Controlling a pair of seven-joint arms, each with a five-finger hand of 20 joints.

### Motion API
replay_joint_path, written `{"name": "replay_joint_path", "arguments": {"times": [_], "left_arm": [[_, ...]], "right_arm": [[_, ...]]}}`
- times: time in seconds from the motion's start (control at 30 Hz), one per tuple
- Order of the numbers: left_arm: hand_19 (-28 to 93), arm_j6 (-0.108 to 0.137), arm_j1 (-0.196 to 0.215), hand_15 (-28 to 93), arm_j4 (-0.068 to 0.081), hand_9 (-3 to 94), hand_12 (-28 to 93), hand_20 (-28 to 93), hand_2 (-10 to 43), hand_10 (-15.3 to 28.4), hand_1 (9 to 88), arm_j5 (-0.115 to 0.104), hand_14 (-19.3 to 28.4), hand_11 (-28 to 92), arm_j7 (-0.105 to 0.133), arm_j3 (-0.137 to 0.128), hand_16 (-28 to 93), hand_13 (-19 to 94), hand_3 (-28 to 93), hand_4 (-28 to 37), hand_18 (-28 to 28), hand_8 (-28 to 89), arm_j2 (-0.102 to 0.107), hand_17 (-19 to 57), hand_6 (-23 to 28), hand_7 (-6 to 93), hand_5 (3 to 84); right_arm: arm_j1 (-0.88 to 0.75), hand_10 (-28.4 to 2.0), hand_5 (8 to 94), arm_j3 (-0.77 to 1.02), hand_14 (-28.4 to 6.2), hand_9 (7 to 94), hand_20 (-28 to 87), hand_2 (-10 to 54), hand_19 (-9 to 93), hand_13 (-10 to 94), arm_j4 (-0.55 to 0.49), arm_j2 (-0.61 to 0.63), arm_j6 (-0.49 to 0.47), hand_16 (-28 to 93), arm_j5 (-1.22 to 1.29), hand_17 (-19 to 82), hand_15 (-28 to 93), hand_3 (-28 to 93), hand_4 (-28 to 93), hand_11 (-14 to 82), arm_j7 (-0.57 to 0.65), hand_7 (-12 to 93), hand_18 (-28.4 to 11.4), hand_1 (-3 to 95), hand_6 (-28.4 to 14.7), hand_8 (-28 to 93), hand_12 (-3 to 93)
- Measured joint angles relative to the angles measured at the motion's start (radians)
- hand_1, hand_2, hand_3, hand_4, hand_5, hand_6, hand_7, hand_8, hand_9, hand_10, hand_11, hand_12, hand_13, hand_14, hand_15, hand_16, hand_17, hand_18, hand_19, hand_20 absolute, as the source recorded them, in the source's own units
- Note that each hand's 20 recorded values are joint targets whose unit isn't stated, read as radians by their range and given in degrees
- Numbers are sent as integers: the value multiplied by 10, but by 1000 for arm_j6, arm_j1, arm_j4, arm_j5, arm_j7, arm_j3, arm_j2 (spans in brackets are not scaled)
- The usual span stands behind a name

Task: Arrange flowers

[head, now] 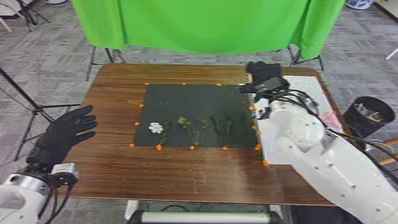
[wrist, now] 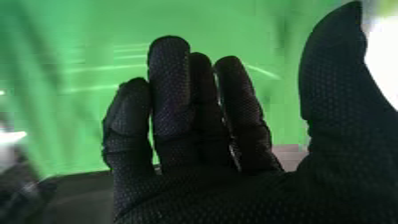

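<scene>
The right hand (head: 263, 71) is over the far right part of the table (head: 111, 165), past the mat's far right corner, its arm passing above the white board (head: 308, 89). In the right wrist view its fingers (wrist: 171, 100) are straight and released, the thumb standing apart from them, with the green cloth (head: 204, 25) behind. The left hand (head: 59, 139) is at the table's left edge, fingers relaxed and spread.

The flowers lie on the near part of the dark mat (head: 191, 100). The white flower (head: 156, 128) is nearest the mat's left edge, its stem toward the robot. To its right lies a leafy stem (head: 187, 125), then thin green stems (head: 227, 126), which look like two side by side.

Orange markers (head: 137, 123) line the mat's edges. At the table's right are a pink thing (head: 331, 121) and, beside the table, a black bin (head: 368, 117).
</scene>
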Motion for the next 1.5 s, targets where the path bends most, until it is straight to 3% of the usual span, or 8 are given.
{"name": "replay_joint_path", "arguments": {"times": [0.4, 0.6, 0.9, 1.0, 1.07, 1.13, 1.23, 1.5], "left_arm": [[487, 2, 12, 385, -4, 244, 155, 103, -79, 122, 281, 0, 132, 310, 0, 0, -5, 168, 690, -241, 215, -128, -13, -76, 37, 249, 289], [486, 2, 12, 384, -4, 244, 155, 103, -80, 122, 279, 0, 132, 309, 1, 2, -5, 168, 692, -241, 215, -128, -15, -76, 37, 249, 288], [486, 2, 18, 384, -4, 244, 156, 104, -79, 123, 280, 0, 132, 310, 2, 0, -5, 169, 690, -243, 215, -128, -17, -76, 36, 250, 288], [486, 2, 18, 384, -4, 244, 156, 104, -79, 122, 280, 0, 132, 310, 2, 0, -5, 169, 691, -242, 215, -128, -19, -76, 36, 250, 288], [486, 2, 19, 383, -4, 244, 155, 104, -79, 122, 279, 0, 132, 310, 2, 1, -4, 169, 691, -242, 215, -128, -19, -76, 37, 249, 288], [486, 2, 19, 383, -4, 244, 155, 104, -79, 122, 280, 0, 133, 310, 2, 1, -4, 168, 691, -242, 215, -128, -19, -76, 36, 250, 288], [486, 2, 19, 382, -4, 244, 155, 103, -79, 123, 280, 0, 133, 310, 2, 1, -4, 168, 691, -243, 215, -128, -20, -76, 37, 250, 288], [486, 6, 24, 383, -8, 244, 156, 103, -78, 122, 281, 0, 133, 309, 2, -2, -4, 169, 691, -242, 215, -128, -21, -76, 37, 249, 289]], "right_arm": [[-330, -135, 377, 326, -96, 417, 399, -95, 849, 467, -94, 163, -133, 148, 16, 248, 683, 854, -283, 396, 81, 424, -200, 282, -40, -191, 223], [-424, -136, 396, 391, -100, 435, 406, -95, 841, 471, -119, 169, -171, 151, 46, 237, 683, 852, -283, 413, 69, 437, -203, 269, -34, -195, 227], [-463, -102, 459, 400, -87, 523, 414, -95, 846, 540, -120, 172, -188, 161, 53, 258, 678, 857, -283, 446, 56, 455, -200, 292, -11, -203, 225], [-442, -96, 500, 363, -76, 573, 410, -95, 855, 583, -97, 178, -172, 180, 47, 277, 665, 858, -282, 440, 55, 469, -193, 337, 4, -162, 237], [-418, -85, 522, 319, -68, 618, 403, -95, 866, 614, -68, 187, -128, 198, 34, 292, 659, 836, -282, 384, 55, 497, -188, 384, 10, -63, 304], [-396, -71, 537, 277, -60, 679, 395, -95, 877, 640, -38, 194, -76, 251, 11, 306, 646, 810, -282, 297, 57, 543, -187, 429, 12, -49, 397], [-380, -62, 630, 250, -43, 787, 389, -95, 898, 709, -16, 197, -36, 310, -20, 342, 609, 820, -281, 254, 59, 550, -191, 481, 25, -21, 460], [-353, -48, 697, 226, -35, 840, 390, -95, 925, 772, -2, 200, 37, 309, -43, 385, 615, 827, -282, 255, 52, 520, -192, 501, 25, -11, 483]]}}
